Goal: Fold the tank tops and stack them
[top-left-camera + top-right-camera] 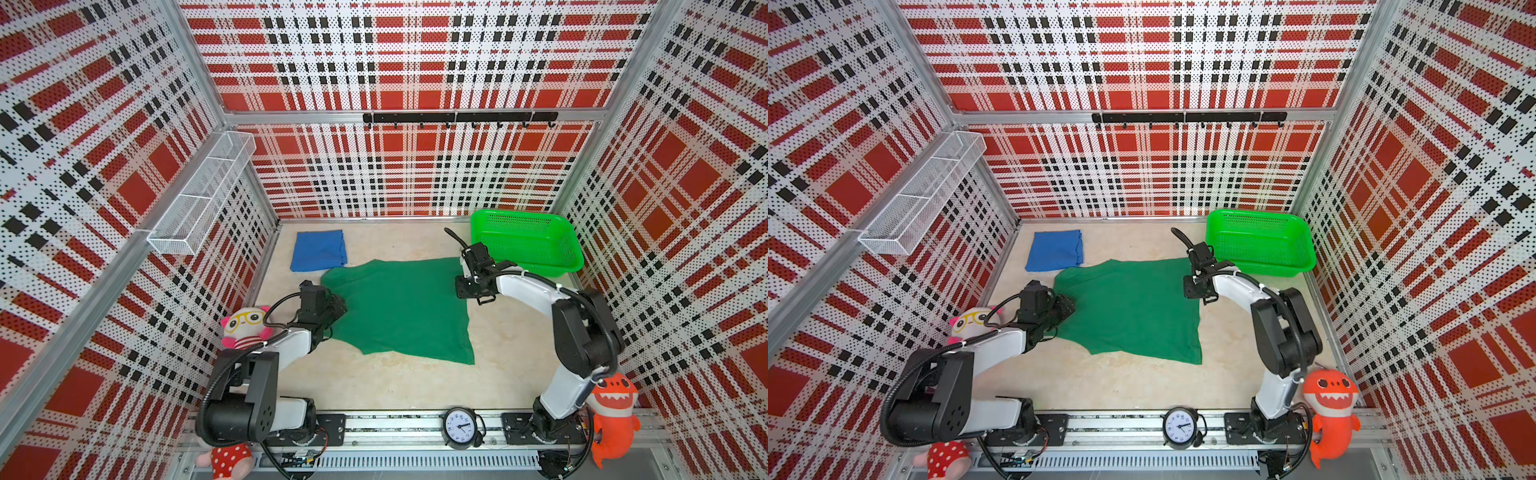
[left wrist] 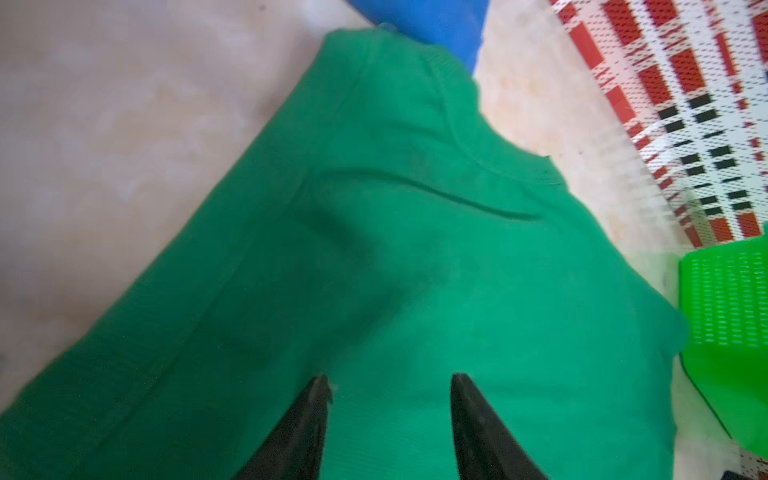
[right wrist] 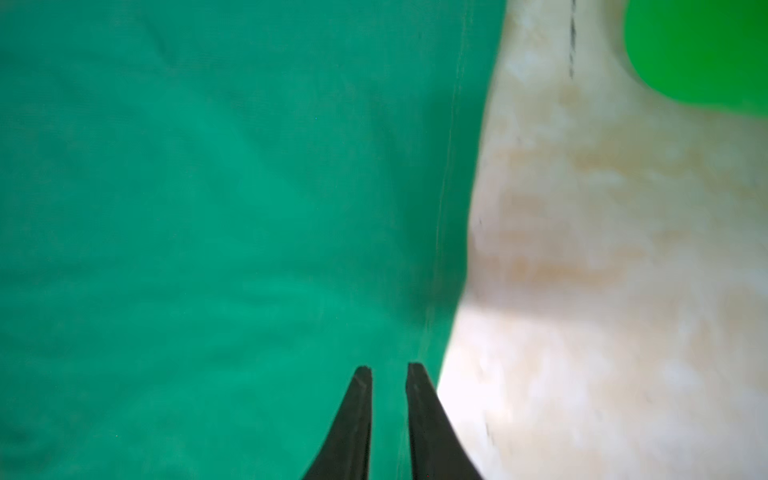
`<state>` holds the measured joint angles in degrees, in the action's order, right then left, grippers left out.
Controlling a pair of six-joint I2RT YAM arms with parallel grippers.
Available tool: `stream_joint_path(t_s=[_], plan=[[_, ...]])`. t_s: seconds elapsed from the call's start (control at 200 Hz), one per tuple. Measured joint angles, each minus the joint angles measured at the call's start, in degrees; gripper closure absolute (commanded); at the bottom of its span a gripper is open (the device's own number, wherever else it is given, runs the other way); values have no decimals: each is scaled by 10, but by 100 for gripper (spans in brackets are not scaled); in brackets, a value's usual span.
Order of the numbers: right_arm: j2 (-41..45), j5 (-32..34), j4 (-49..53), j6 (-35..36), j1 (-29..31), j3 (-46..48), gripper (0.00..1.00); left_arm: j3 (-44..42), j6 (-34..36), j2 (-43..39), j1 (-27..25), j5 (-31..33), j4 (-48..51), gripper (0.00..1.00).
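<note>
The dark green tank top (image 1: 399,307) (image 1: 1129,307) lies spread flat in the middle of the table. A royal blue tank top (image 1: 319,249) (image 1: 1055,249) lies folded at the back left, just touching the green one's corner. My left gripper (image 1: 338,308) (image 2: 392,384) hovers over the green cloth's left edge, open, nothing between its fingers. At the cloth's right edge my right gripper (image 1: 466,289) (image 3: 390,370) points down, its jaws a narrow gap apart. The green hem (image 3: 446,166) runs under that gap and the cloth lies flat there.
A bright green mesh basket (image 1: 523,241) (image 1: 1258,245) stands empty at the back right, close behind the right arm. A clock (image 1: 460,427) sits on the front rail. Plush toys (image 1: 245,326) (image 1: 613,411) flank the arm bases. A wire shelf (image 1: 199,195) hangs on the left wall.
</note>
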<state>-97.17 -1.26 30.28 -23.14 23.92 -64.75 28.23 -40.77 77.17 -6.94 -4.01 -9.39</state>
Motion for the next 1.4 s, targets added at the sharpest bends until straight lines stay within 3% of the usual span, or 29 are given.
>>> stream_joint_path(t_s=[0.095, 0.236, 0.351, 0.606, 0.777, 0.942, 1.112, 1.398], plan=[[50, -16, 1, -27, 37, 50, 79, 42, -2, 7, -49, 10, 2, 49], [53, -31, -12, -70, 92, 107, 79, 61, -12, 53, -100, 8, -30, 49], [56, -28, -15, -90, 70, 165, 78, 32, -21, 100, -91, 5, -56, 49], [129, 50, 50, -76, 8, 167, 77, 12, -31, 129, -80, -10, -102, 50], [167, 34, 45, -96, 67, 146, 77, 27, -29, 129, -85, -9, -84, 50], [151, -16, -9, -137, 135, 178, 77, 40, -26, 129, -89, -5, -77, 50], [130, -12, -11, -150, 108, 235, 77, 40, -21, 139, -82, -5, -72, 50], [207, 29, 47, -129, 37, 240, 73, 40, -6, 121, -55, -5, -54, 48]])
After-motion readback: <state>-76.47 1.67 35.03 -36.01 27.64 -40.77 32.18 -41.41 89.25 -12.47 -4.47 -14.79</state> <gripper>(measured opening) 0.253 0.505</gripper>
